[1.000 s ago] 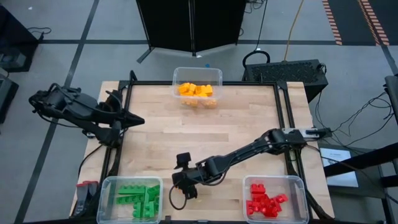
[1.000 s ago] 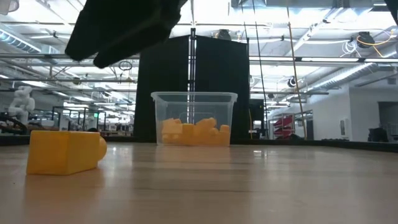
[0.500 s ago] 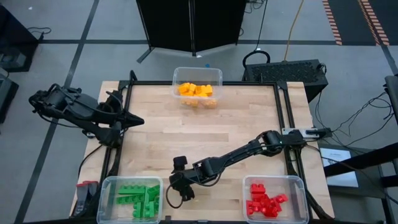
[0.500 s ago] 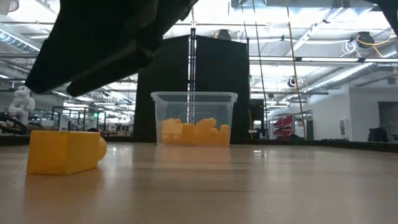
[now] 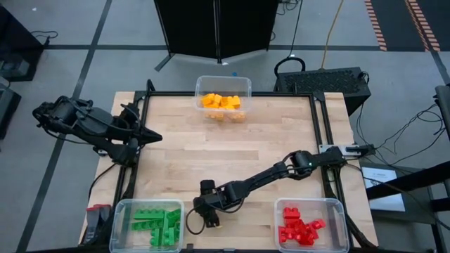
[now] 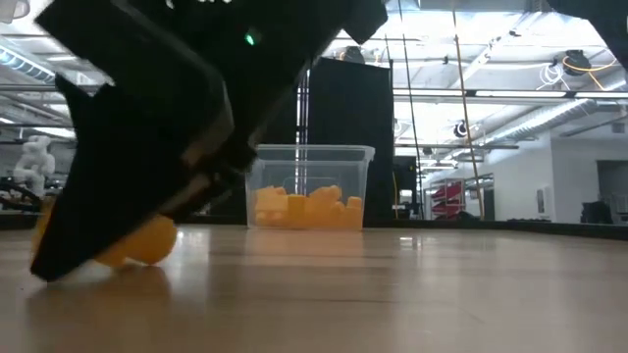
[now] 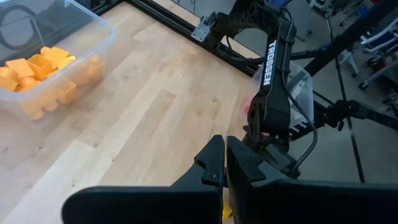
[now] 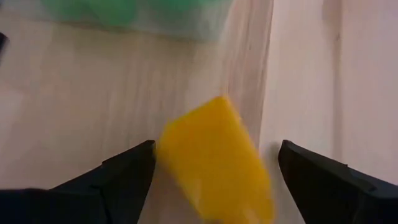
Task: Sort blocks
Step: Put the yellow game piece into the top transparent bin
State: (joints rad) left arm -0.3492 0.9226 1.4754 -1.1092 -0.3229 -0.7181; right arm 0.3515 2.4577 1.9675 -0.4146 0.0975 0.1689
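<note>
Three clear bins sit at the table's edges, one per colour. One yellow-orange block lies loose on the wood, midway between the spread jaws of the right gripper. The yellow-orange blocks in the far bin number roughly eight, though they overlap. The green blocks come to about seven and the red blocks to about eight; both heaps are too jumbled for an exact count. Two arms are present.
</note>
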